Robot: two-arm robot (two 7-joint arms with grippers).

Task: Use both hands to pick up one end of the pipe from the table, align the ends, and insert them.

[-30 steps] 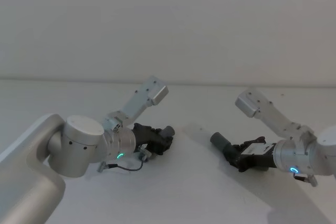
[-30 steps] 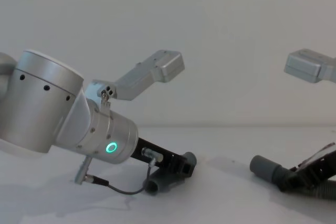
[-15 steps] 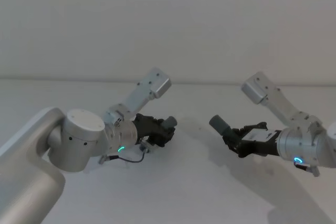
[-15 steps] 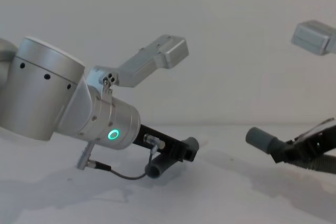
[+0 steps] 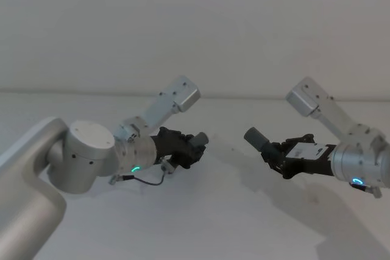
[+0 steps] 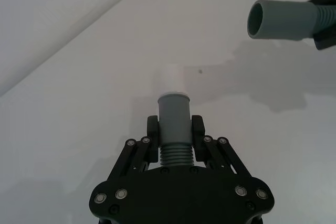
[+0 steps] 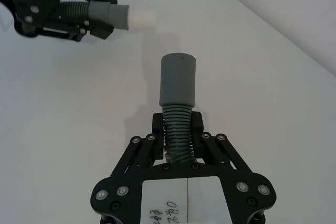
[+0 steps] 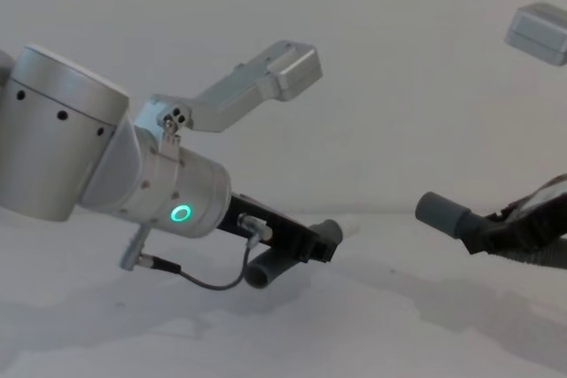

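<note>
Head view: over the table (image 5: 201,229), left gripper (image 5: 190,148) clenched on the left pipe end (image 5: 200,139), right gripper (image 5: 272,152) clenched on the right pipe end (image 5: 254,137), both aloft, facing, well apart. Best square the two axes first, then push straight.

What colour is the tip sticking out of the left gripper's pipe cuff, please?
White; the tip shows best in the right wrist view.
</note>
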